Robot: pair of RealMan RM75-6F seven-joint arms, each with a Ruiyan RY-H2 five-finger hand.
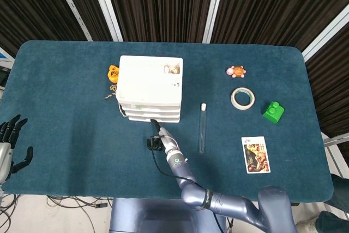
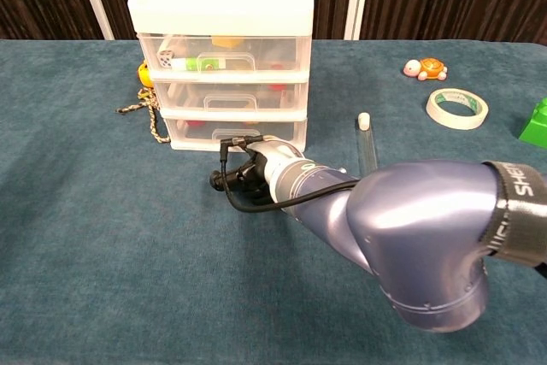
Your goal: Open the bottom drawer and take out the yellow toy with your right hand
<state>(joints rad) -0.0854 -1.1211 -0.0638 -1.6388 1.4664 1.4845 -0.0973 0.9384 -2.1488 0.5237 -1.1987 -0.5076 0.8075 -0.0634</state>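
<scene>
The white three-drawer unit (image 1: 150,83) stands mid-left on the blue table; in the chest view the drawer unit (image 2: 222,6) has clear fronts, all pushed in. The bottom drawer (image 2: 201,132) shows something red inside; something yellow shows in it too. A yellow item (image 2: 226,41) lies in the top drawer. My right hand (image 1: 156,139) is just in front of the bottom drawer, a dark fingertip reaching to its front. In the chest view the right hand (image 2: 239,180) is plainly visible at the end of my forearm. My left hand (image 1: 11,145) hangs off the table's left edge, fingers apart, holding nothing.
An orange toy (image 1: 113,73) and a rope (image 2: 152,113) lie left of the unit. A glass tube (image 1: 202,129) lies right of my arm. Further right are a turtle toy (image 1: 236,71), a tape roll (image 1: 242,98), a green block (image 1: 272,112) and a picture card (image 1: 256,155).
</scene>
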